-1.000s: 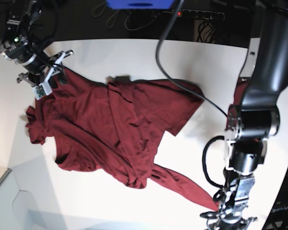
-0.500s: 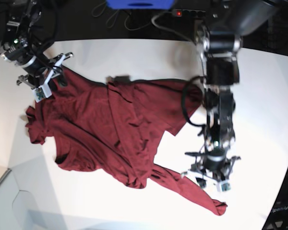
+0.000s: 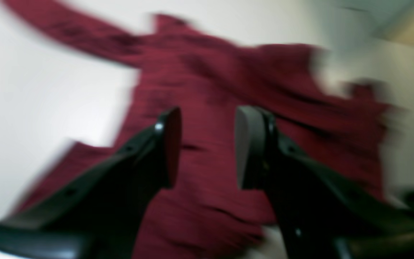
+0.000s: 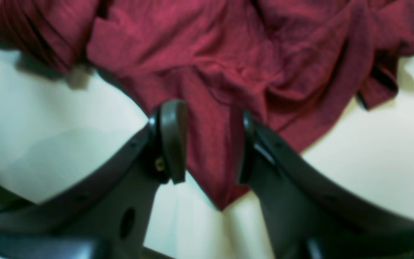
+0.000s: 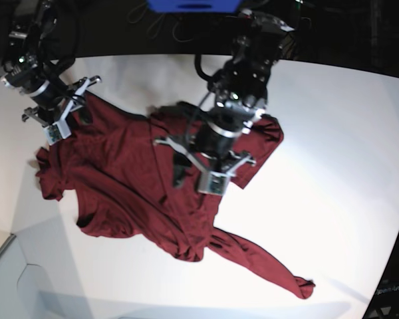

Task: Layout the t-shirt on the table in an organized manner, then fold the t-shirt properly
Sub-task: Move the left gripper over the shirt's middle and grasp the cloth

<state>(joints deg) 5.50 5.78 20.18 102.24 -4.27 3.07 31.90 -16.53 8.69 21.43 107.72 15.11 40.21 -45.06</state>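
Left hand [image 5: 203, 169] hides t-shirt [image 5: 120, 179] middle, blurred

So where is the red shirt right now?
In the base view the t-shirt lies crumpled on the white table, left of centre, between both grippers.

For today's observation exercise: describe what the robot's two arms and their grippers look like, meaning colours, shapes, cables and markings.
Both arms are black with silver-grey cylindrical joints and black cables looping alongside. A green light glows on each. The left gripper and right gripper sit in pale grey brackets. Up close, each has two glossy black curved fingers ending in flat oval pads.
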